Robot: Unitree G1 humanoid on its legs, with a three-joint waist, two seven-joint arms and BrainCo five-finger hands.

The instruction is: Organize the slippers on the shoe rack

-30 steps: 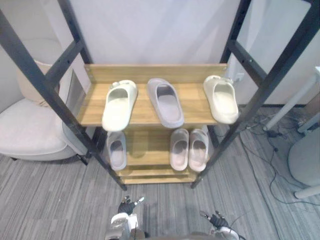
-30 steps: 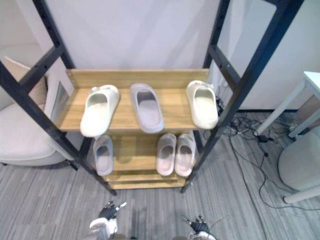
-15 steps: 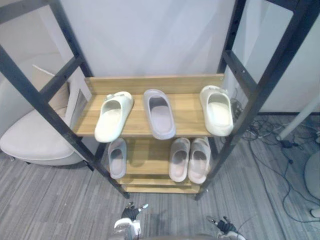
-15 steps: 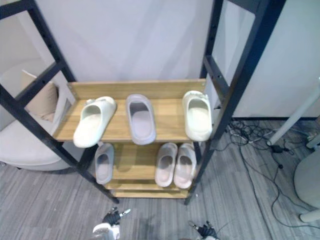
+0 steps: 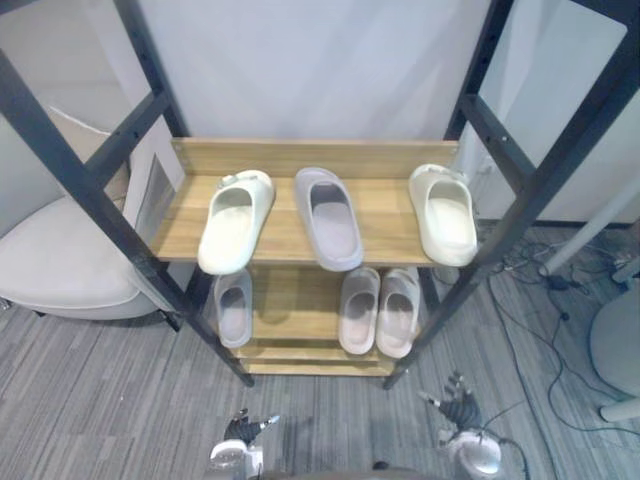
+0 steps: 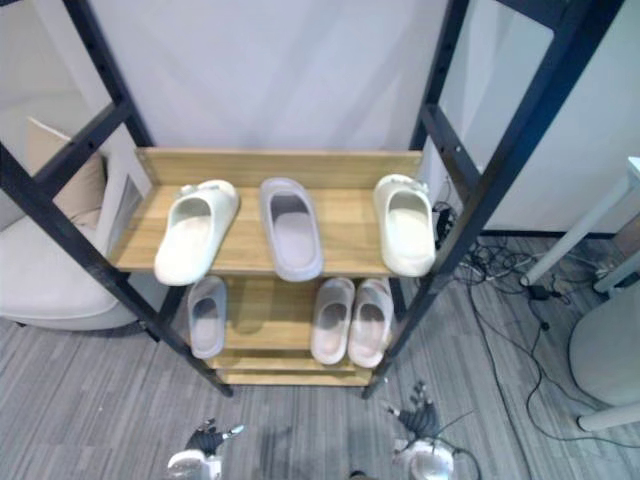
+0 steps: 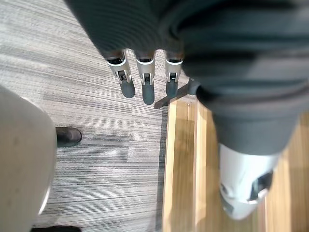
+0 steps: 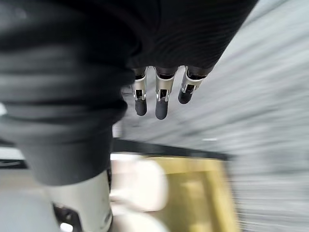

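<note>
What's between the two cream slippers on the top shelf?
A grey slipper lies between the left cream slipper and right cream slipper, in both eye views.

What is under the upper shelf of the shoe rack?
A lower shelf holding three pale slippers: a single slipper at the left, a pair at the right. The upper shelf hides their far ends.

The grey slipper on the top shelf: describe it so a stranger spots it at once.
Find the black-framed shoe rack and its upper wooden shelf, which carries three slippers in a row. The grey slipper is the middle one; the left slipper and the right slipper beside it are both cream.
</note>
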